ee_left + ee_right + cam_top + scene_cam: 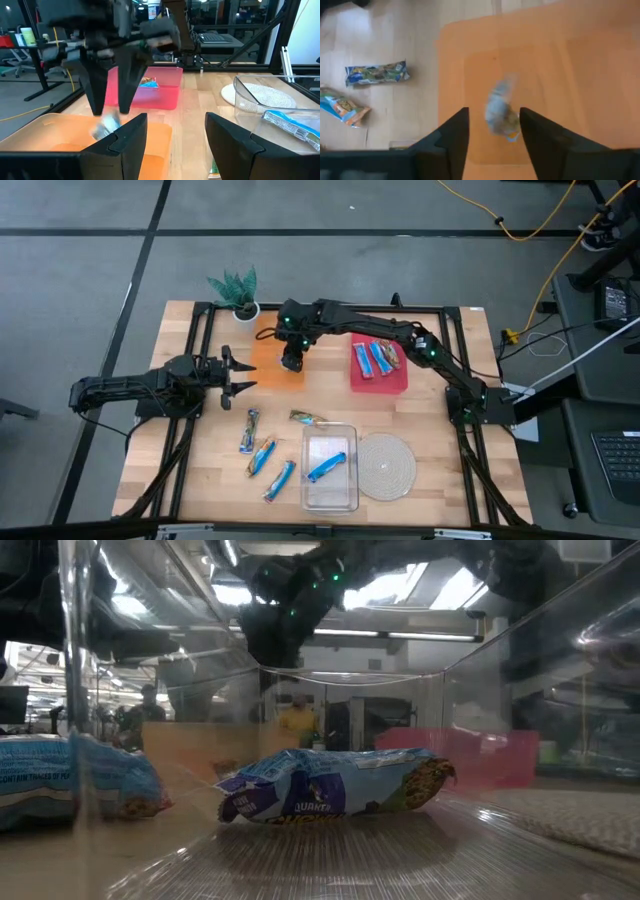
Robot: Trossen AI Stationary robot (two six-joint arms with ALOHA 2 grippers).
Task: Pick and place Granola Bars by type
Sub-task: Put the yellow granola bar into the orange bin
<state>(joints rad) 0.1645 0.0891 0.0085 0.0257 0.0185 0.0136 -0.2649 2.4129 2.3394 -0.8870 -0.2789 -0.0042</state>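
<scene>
A blurred blue-wrapped granola bar (pixel 501 114) is seen falling free between the spread fingers of the right gripper (pixel 492 131), which is parted wide and has hold of nothing; it hangs over the orange tray (pixel 272 362) at upper centre of the high view. The step in hand is judged to be the drop of one bar into that tray, and the next move would call for the right arm to be lifted clear and sent toward the loose bars at lower centre. The left gripper (pixel 240 374) is held at centre left beside the orange tray, its fingers apart and empty. In the high view, about three bars are counted in the red tray (pixel 396 379) at upper right of centre, one blue bar (pixel 327 467) in the clear tray (pixel 330 498), and four loose ones on the table (pixel 190 470): three blue and one tan bar (pixel 307 418) just above the clear tray. One woven mat (pixel 387 465) lies at lower right, and one potted plant (pixel 238 290) stands at upper left.
</scene>
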